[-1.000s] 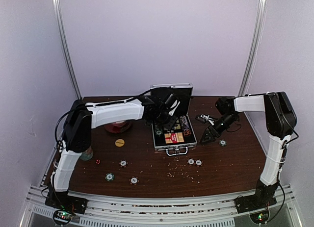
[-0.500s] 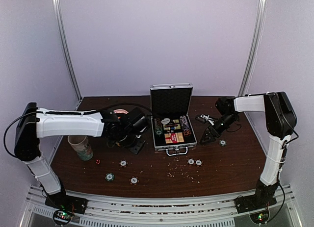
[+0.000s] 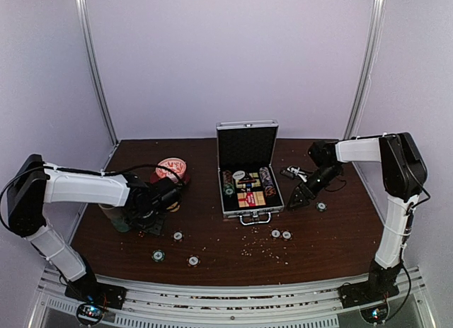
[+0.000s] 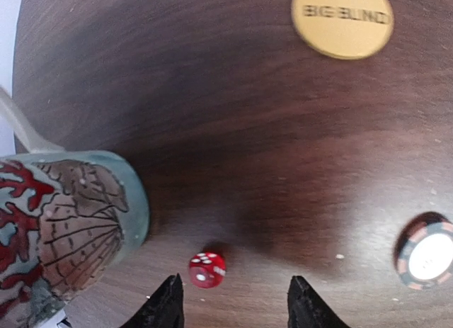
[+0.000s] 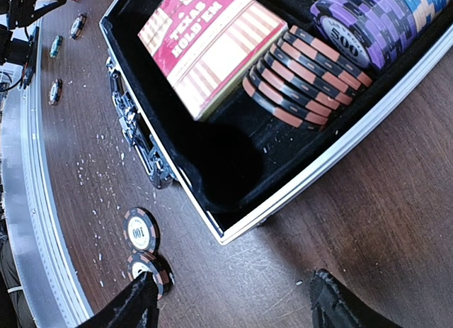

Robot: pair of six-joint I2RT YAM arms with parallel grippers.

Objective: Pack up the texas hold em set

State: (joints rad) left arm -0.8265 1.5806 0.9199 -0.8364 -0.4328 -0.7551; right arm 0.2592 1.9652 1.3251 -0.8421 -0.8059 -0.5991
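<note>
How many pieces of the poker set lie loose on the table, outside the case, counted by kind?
Chips: 6
Yellow disc: 1
Red die: 1
Total: 8

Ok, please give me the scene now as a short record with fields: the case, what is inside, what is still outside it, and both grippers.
case: silver hinged case, lid open and upright
inside case: Texas Hold'em card box, rows of chips
outside case: red die, yellow Big Blind disc, several loose chips
left gripper: open, empty, the die just ahead between its fingers, patterned paper cup beside it
right gripper: open, empty, beside the case's right side
</note>
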